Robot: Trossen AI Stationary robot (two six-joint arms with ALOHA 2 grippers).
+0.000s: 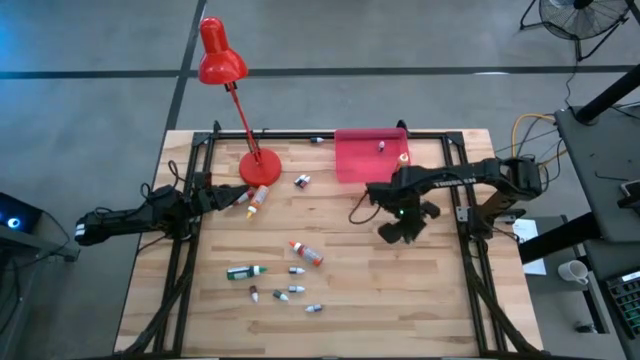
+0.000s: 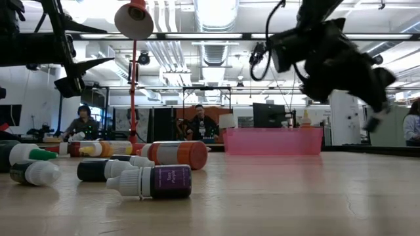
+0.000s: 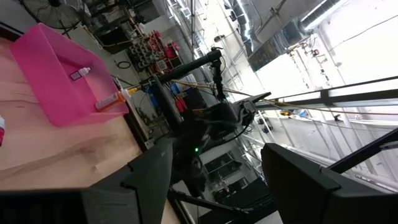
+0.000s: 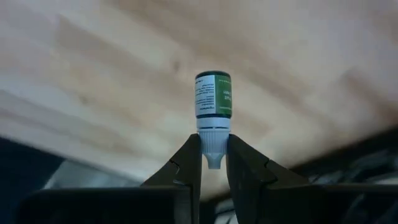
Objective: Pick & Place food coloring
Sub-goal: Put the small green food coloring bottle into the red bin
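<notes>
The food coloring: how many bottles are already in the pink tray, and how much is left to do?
Done: two bottles lie in the tray. In hand: the right hand is shut on a green bottle by its white cap, above the table beside the tray. Left: about ten bottles on the wood. The left hand waits open by the lamp.

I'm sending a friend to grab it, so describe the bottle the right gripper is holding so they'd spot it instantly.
Find the pink tray at the table's far edge; the right gripper hangs just in front of it, off the wood. It is shut on the white cap of a small green-labelled bottle. It's the only bottle in the air; the rest are on the table or in the tray.
</notes>
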